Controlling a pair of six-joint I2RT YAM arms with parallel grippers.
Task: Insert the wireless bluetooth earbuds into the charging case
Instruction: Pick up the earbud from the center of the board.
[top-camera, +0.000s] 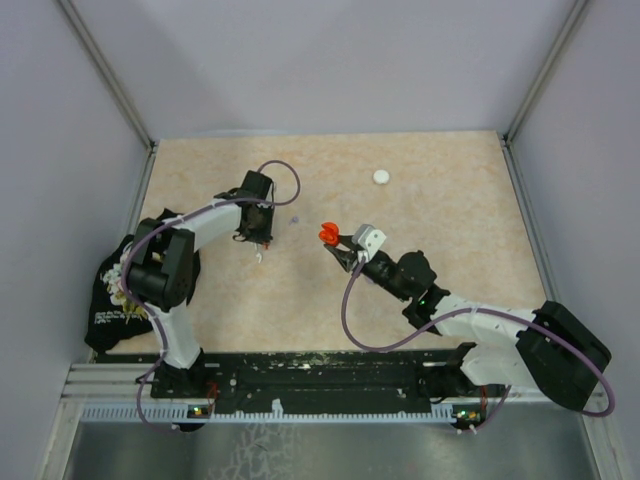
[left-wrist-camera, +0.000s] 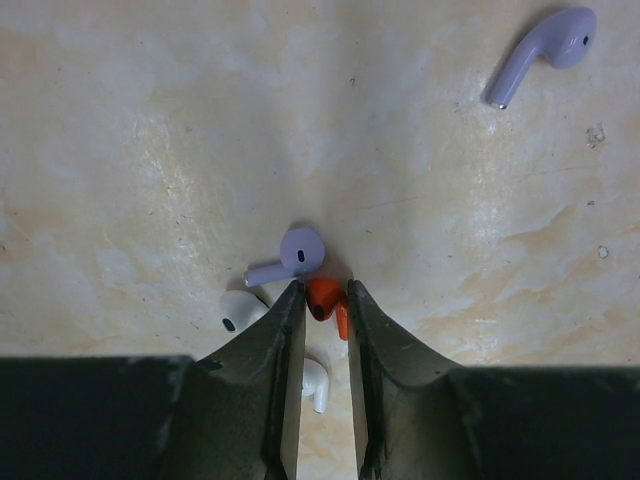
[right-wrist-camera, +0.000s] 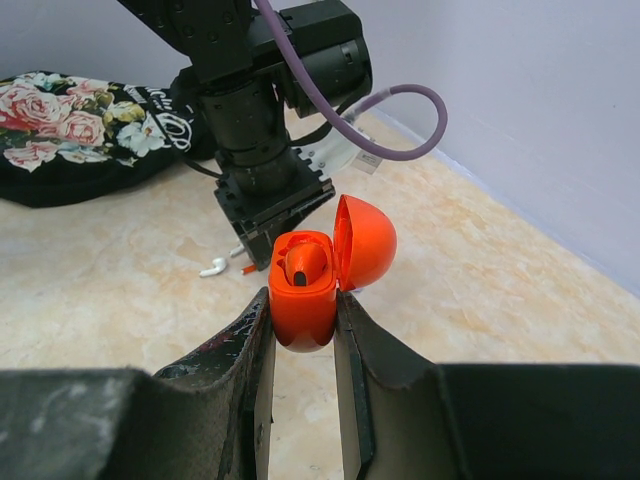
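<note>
Jaws of the left gripper (left-wrist-camera: 326, 292) are set narrowly apart and lowered to the table (left-wrist-camera: 150, 150), with a red earbud (left-wrist-camera: 330, 302) lodged between their tips; whether it is pinched cannot be told. A lilac earbud (left-wrist-camera: 292, 254) is seen just beyond the tips, close against the red one. A white earbud (left-wrist-camera: 240, 310) lies just outside one jaw, and a second white earbud (left-wrist-camera: 316, 384) is seen in the gap further back between the jaws. A second lilac earbud (left-wrist-camera: 545, 50) lies well ahead of the tips, off to one side. Jaws of the right gripper (right-wrist-camera: 302, 300) are clamped on the sides of an orange charging case (right-wrist-camera: 300, 322), which is held off the table with its lid (right-wrist-camera: 366, 240) hinged open sideways; one orange earbud (right-wrist-camera: 303, 265) is seated inside. A white disc (top-camera: 382, 177) lies well beyond both grippers.
</note>
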